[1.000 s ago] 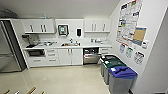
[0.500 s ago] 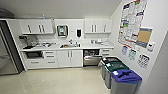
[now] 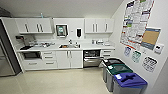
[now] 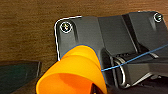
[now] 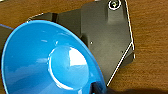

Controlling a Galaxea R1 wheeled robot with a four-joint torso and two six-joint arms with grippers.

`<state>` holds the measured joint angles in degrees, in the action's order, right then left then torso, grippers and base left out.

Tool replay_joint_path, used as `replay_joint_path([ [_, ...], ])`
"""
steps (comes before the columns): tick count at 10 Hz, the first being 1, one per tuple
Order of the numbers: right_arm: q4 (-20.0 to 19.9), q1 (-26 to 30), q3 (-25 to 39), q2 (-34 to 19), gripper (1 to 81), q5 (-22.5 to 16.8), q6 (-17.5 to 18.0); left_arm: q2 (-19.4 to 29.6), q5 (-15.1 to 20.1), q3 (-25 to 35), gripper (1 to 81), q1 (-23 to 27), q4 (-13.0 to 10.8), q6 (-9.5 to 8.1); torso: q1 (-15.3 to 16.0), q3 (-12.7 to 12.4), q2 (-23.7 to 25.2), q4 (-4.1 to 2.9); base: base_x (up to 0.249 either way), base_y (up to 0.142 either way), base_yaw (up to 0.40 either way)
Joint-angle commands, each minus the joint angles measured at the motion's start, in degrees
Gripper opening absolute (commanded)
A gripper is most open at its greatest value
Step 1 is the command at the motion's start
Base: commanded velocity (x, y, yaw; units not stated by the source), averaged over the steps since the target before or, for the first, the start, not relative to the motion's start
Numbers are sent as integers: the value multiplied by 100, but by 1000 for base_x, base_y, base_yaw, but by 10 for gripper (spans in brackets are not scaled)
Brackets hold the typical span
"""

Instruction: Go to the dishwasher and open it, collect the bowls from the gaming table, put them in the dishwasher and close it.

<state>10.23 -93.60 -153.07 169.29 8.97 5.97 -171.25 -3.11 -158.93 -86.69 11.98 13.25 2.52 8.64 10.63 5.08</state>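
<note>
The dishwasher (image 3: 92,58) is built in under the white counter, right of the sink cabinet; its upper part looks dark and its lower part is steel. In the left wrist view an orange bowl (image 4: 75,72) sits tilted close to the camera, with my left gripper (image 4: 96,88) shut on its rim. In the right wrist view a blue-looking bowl (image 5: 50,62) shows its glossy inside, and my right gripper (image 5: 98,88) is shut on its edge. The gaming table is out of view.
Three bins with black, green and blue lids (image 3: 120,76) stand along the right wall beside the dishwasher. A tall steel fridge (image 3: 6,60) stands at the left. Pale floor (image 3: 57,81) stretches between me and the cabinets. Posters (image 3: 137,20) hang on the right wall.
The whole head view has shifted: the camera has moved closer to the kitchen, so cabinets and bins look larger and the bins sit lower right.
</note>
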Motion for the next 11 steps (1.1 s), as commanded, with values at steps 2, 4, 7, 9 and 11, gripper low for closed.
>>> replay_joint_path([
  [2,49,152,15,-51,10,-273,-17,38,311,-16,10,253,-21,2,0,0,0,0,177,0,0],
  [4,49,152,15,-51,10,-273,-17,47,320,-16,10,253,-21,2,0,0,-2,0,171,0,0],
  [7,49,152,15,-51,10,-273,-17,47,320,-16,10,253,-21,2,-2,0,0,0,171,0,0],
  [9,49,152,15,-51,10,-273,-17,47,311,-16,10,253,-21,2,0,0,-2,0,169,0,0],
  [11,49,161,15,-51,10,-273,-17,47,311,-16,10,253,-21,2,0,0,-2,0,139,0,0],
])
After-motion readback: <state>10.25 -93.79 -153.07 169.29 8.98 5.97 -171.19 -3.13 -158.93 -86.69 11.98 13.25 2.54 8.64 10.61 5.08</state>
